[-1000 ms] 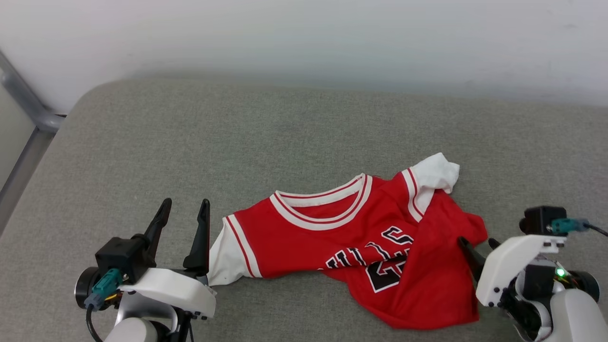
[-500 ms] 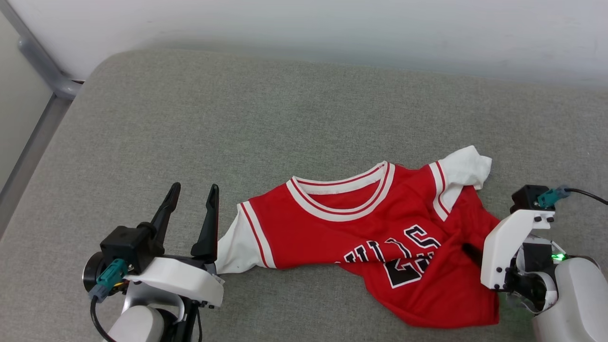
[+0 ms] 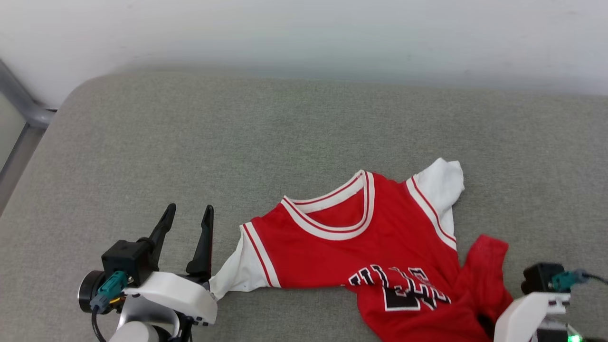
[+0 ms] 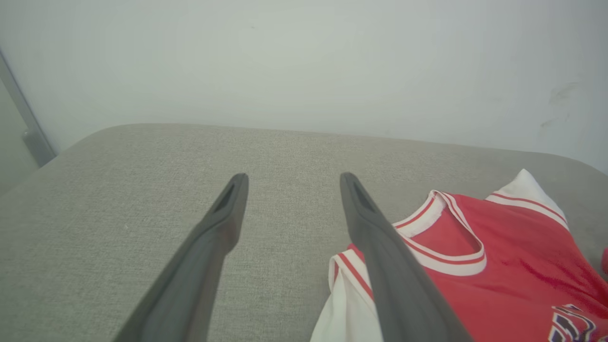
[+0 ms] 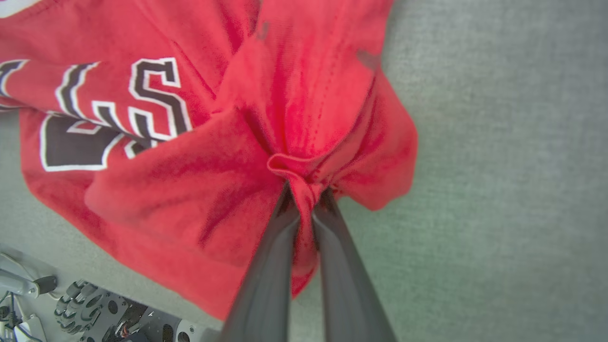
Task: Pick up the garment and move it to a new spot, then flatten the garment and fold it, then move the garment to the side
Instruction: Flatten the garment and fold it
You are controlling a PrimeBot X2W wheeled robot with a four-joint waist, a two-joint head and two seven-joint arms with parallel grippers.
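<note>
The garment lies on the grey cushion toward its near edge and more to the right side, with the striped collar pointing to the far edge and the wall. The right pincer, which stood open beside the red hem one second ago, is now closed narrow on a gathered fold of the red cloth; the cloth puckers around its fingertips. Compared with before, the right lower part of the garment is bunched and raised into a red peak near the near right corner. The black lettering is more crumpled, and the white right sleeve now lies flatter and less folded over. The left pincer is wide open, as it was a second ago, near the near edge on the left, holding nothing. Its inner finger is just beside the white left sleeve, as before.
</note>
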